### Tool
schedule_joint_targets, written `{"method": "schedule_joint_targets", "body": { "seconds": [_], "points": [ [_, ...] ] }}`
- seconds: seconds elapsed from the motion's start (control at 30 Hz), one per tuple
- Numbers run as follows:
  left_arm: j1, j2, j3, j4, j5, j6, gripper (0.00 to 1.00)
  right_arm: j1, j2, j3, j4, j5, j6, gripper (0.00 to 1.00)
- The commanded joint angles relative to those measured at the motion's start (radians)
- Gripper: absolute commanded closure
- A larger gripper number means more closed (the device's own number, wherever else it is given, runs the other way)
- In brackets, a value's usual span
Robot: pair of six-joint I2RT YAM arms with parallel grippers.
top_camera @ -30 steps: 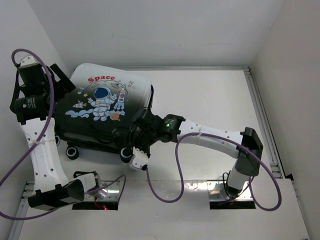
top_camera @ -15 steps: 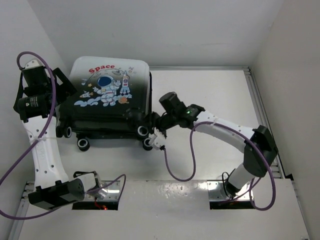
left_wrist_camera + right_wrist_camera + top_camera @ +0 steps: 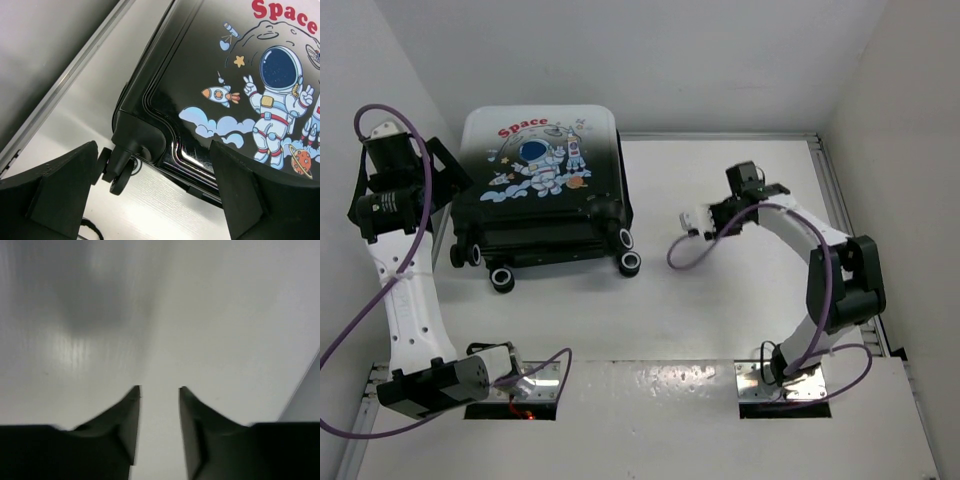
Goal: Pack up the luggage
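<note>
The closed space suitcase (image 3: pixel 542 190) lies flat in the worktop's (image 3: pixel 720 290) far left corner. The left hand (image 3: pixel 445 175) is spread wide beside its wheel (image 3: pixel 119 172). The right hand (image 3: pixel 159 392) is slightly apart and pinches nothing.

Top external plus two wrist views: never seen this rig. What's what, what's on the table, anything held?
Two white robot arms are bolted at the table's near edge. The top view looks down from above and behind them; the other two come from a camera on each wrist, its own black fingers at the bottom. A closed suitcase with an astronaut print lies on the table, wheels toward the arms. The left gripper is wide open, facing the suitcase's corner wheel, gripping nothing. The right gripper, over bare table, shows a narrow gap and holds nothing.
</note>
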Motion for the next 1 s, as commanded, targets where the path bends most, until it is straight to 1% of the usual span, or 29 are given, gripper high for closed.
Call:
{"method": "schedule_joint_targets", "body": {
  "seconds": [0.0,0.03,0.07,0.1,0.13,0.17,0.2,0.23,0.27,0.3,0.33,0.4,0.43,0.5,0.57,0.6,0.67,0.7,0.9,0.97],
  "points": [
    [0.012,0.009,-0.003,0.03,0.01,-0.01,0.01,0.018,-0.021,0.29,-0.027,-0.096,0.67,0.58],
    [0.012,0.009,-0.003,0.03,0.01,-0.01,0.01,0.015,0.001,0.46,-0.182,-0.11,0.795,0.49],
    [0.012,0.009,-0.012,0.03,0.01,-0.01,0.01,0.021,0.031,0.554,-0.248,-0.142,0.922,0.46],
    [0.012,0.009,-0.012,0.03,0.01,-0.01,0.01,0.017,0.103,0.75,-0.315,-0.198,1.145,0.43],
    [0.012,0.009,-0.021,0.039,0.01,-0.01,0.01,0.021,0.177,0.843,-0.427,-0.226,1.348,0.4],
    [0.012,0.009,-0.036,0.039,0.01,-0.01,0.01,0.024,0.206,0.993,-0.499,-0.249,1.447,0.37],
    [0.012,0.009,-0.036,0.039,0.01,-0.01,0.01,0.047,0.258,1.085,-0.524,-0.298,1.635,0.35],
    [0.012,0.0,-0.05,0.048,0.01,-0.01,0.01,0.064,0.28,1.107,-0.527,-0.294,1.775,0.32],
    [0.012,0.0,-0.05,0.048,0.01,-0.01,0.01,0.077,0.28,1.103,-0.518,-0.29,1.853,0.26],
    [0.012,0.0,-0.061,0.048,0.01,-0.01,0.01,0.121,0.276,1.071,-0.509,-0.282,1.885,0.25],
    [0.012,0.0,-0.061,0.048,0.01,-0.01,0.01,0.138,0.269,1.031,-0.488,-0.28,1.911,0.24],
    [0.012,0.0,-0.061,0.048,0.019,-0.01,0.01,0.185,0.278,1.007,-0.498,-0.282,1.955,0.19],
    [0.012,0.0,-0.061,0.048,0.019,-0.01,0.01,0.199,0.298,1.012,-0.527,-0.28,1.972,0.18],
    [0.012,0.0,-0.052,0.048,0.019,-0.01,0.01,0.247,0.318,1.048,-0.55,-0.274,1.986,0.11],
    [0.012,0.0,-0.052,0.057,0.01,-0.001,0.01,0.282,0.352,1.071,-0.601,-0.259,2.012,0.09],
    [0.012,0.0,-0.052,0.058,0.01,-0.001,0.01,0.308,0.358,1.077,-0.602,-0.215,2.018,0.09],
    [0.012,0.0,-0.062,0.058,0.01,-0.001,0.01,0.346,0.36,1.066,-0.593,-0.193,2.024,0.08],
    [0.012,0.0,-0.072,0.058,0.01,-0.001,0.01,0.365,0.36,1.05,-0.575,-0.15,2.04,0.08],
    [0.012,-0.009,-0.095,0.058,0.019,-0.001,0.01,0.46,0.377,1.052,-0.567,-0.047,2.092,0.08],
    [0.012,-0.009,-0.104,0.067,0.019,-0.001,0.01,0.486,0.384,1.022,-0.567,0.006,2.116,0.05]
  ]
}}
